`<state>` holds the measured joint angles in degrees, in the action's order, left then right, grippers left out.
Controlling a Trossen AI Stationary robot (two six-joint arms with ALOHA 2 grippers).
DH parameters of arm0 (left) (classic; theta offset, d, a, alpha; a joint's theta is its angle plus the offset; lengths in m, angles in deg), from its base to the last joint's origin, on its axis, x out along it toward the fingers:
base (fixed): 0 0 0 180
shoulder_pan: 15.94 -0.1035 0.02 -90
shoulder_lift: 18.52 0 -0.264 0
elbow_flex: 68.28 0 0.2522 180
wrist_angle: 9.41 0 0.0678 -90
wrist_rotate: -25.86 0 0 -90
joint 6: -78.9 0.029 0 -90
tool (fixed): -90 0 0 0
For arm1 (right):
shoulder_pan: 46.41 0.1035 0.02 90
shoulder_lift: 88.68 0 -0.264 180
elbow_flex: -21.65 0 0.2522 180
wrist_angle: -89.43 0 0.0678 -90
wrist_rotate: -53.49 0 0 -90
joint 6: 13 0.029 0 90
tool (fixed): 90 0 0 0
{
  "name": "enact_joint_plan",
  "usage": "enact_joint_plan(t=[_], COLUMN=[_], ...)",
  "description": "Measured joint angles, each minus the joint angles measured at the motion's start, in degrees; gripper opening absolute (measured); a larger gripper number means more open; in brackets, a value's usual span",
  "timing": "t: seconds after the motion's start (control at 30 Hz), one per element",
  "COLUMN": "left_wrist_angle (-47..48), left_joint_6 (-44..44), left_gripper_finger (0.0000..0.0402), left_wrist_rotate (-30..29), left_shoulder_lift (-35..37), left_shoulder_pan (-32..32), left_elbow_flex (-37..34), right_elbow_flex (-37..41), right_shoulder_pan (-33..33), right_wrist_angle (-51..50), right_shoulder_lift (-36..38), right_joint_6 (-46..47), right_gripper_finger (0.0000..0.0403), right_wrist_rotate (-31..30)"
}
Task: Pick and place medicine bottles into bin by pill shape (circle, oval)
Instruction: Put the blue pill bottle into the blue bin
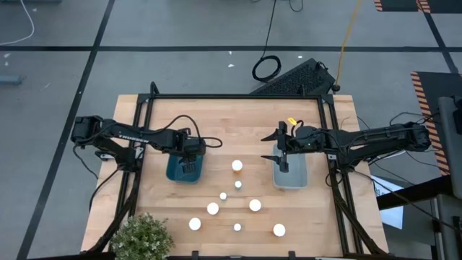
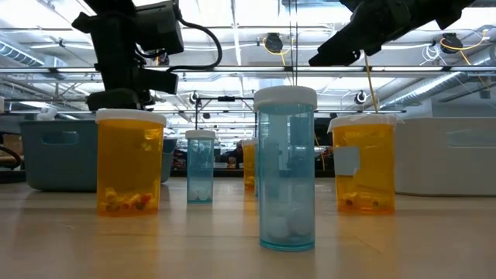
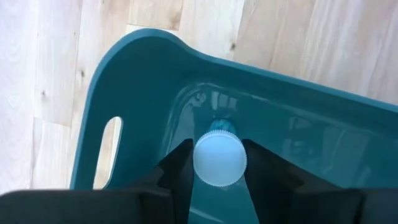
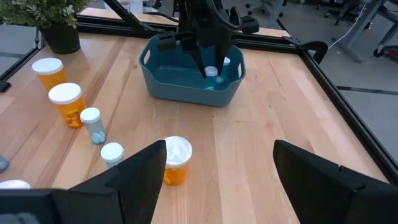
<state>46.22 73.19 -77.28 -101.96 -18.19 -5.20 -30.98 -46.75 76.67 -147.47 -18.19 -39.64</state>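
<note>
The left pincer [image 3: 219,180] hangs inside the teal bin [image 3: 143,74], its two dark fingers clamped on either side of a small blue-tinted bottle [image 3: 219,158] just under its round white cap. The bottle is upright and low in the bin; whether its base touches the floor I cannot tell. In the right wrist view a second white cap shows in that bin just beside the held one.

The right pincer [image 4: 221,165] hovers over the grey bin [image 1: 291,175] on the other side of the desk [image 1: 238,123], fingers spread wide and empty.

The remaining medicine bottles [image 1: 237,165] stand upright on the bare wood between the two bins and nearer the desk's front edge, some slim and blue, some wider and amber [image 2: 130,163] with pills visible at the bottom.

Judging by looks, these are light, rigid plastic bottles with smooth, probably slick walls (the pills likely shift a little when tilted). They seem unlikely to crush or break, but a tall slim one [image 2: 286,170] could topple if nudged sideways. The soundest hold seems to be across the body just below the cap, from straight above, where the cap's wider rim acts as a stop against slipping. The wider amber ones would need a broader opening first.
</note>
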Motion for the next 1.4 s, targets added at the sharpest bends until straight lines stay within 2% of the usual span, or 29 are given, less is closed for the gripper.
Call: enact_joint_plan(t=[0.3, 0.5, 0.77, 1.03, 1.27, 1.4], left_wrist_angle=[1.13, 4.51, 5.37, 2.78, -0.64, -2.64], left_joint_6=[-0.39, -0.42, 0.66, -0.81, -1.16, -2.38], left_gripper_finger=[0.0241, 0.0274, 0.0257, 0.0227, 0.0205, 0.0197], left_wrist_rotate=[-2.05, -2.39, -2.45, -2.56, -2.19, -2.53], left_shoulder_lift=[-0.02, 1.81, 7.29, 11.75, 12.04, 11.74], left_shoulder_pan=[0.0, 0.11, 0.15, 1.23, 3.32, 5.51], left_elbow_flex=[0.7, 4.59, 7.88, 8.22, 8.17, 8.2], right_elbow_flex=[0.0, 0.0, 0.0, 0.0, -0.02, -0.01], right_shoulder_pan=[0.0, 0.02, 0.09, 0.64, 3.56, 3.85], right_wrist_angle=[0.0, 0.02, 0.84, 0.9, 1.14, 1.0], right_shoulder_lift=[0.0, 0.0, 0.02, 0.02, -1.29, -2.6], right_joint_6=[0.84, 2.13, 4.88, 10.62, 11.54, 11.5], right_gripper_finger=[0.0288, 0.0288, 0.0288, 0.0288, 0.0288, 0.0288], right_wrist_rotate=[0.0, 0.0, 0.0, -0.08, -5.85, -5.97])
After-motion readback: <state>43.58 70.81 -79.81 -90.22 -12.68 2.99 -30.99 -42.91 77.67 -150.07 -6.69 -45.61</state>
